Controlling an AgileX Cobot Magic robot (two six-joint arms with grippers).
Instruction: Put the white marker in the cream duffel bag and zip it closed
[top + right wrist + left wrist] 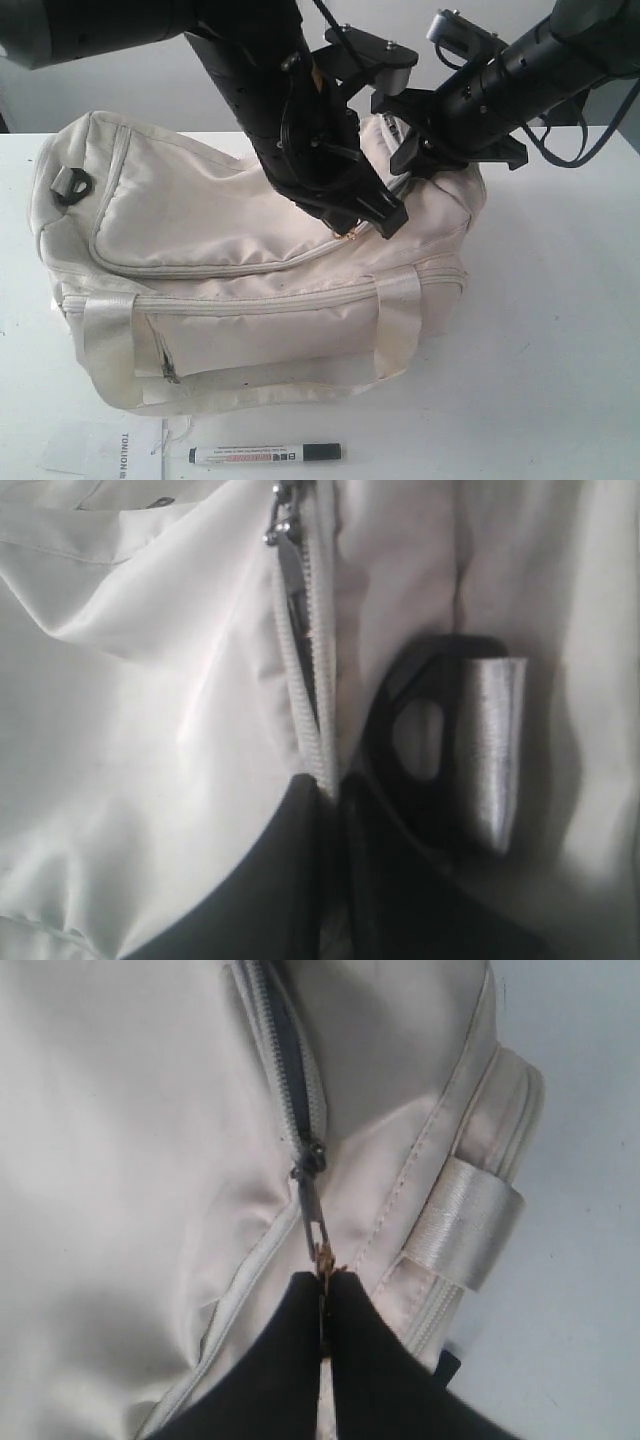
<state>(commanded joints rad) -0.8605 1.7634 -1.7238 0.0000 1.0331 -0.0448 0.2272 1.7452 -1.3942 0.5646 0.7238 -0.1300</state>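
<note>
Left gripper (pixel 325 1278) clamps the cream fabric duffel bag (pixel 200 220)'s metal zip pull (pixel 310 1210), right gripper (pixel 328 780) pinches its zip edge (pixel 312 690); black-capped white marker (pixel 265 454) lies well apart on white table (pixel 560 350).

A white table (pixel 560 330) is seen. A pale sheet (pixel 125 452), printed with the word TOMLION in dark letters, is laid flat on it at the near left and is cut off by the frame edge. A grey wall (pixel 30 100) is seen behind the table's far edge.

The cream duffel bag (pixel 200 220) sits on the worktop (pixel 560 350), left tool (pixel 375 215) and right tool (pixel 420 160) on its top. The white marker (pixel 265 453) lies in front.
</note>
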